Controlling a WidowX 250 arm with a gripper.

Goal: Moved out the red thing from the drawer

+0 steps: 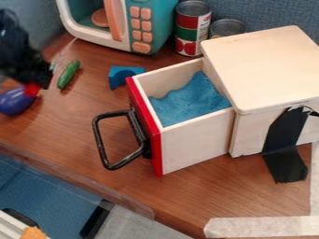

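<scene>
The black gripper (pixel 31 77) is at the left edge, over the table and well to the left of the drawer. A small red thing (pixel 32 89) shows directly at its lower end, beside a purple-blue round object (pixel 16 101); whether the red thing is held or resting there, I cannot tell. The wooden drawer (pixel 193 147) with a red front and black handle stands pulled out of its box. Blue material (pixel 190 100) lies inside the drawer, and no red thing shows on it.
A wooden box (pixel 265 65) encloses the drawer's back. Left of the drawer are a blue arch block (pixel 123 76) and a green cucumber-like toy (pixel 68 74). A toy microwave (pixel 115 28) and two cans (pixel 192 28) stand behind. The table's front edge (pixel 74 182) slants below the handle.
</scene>
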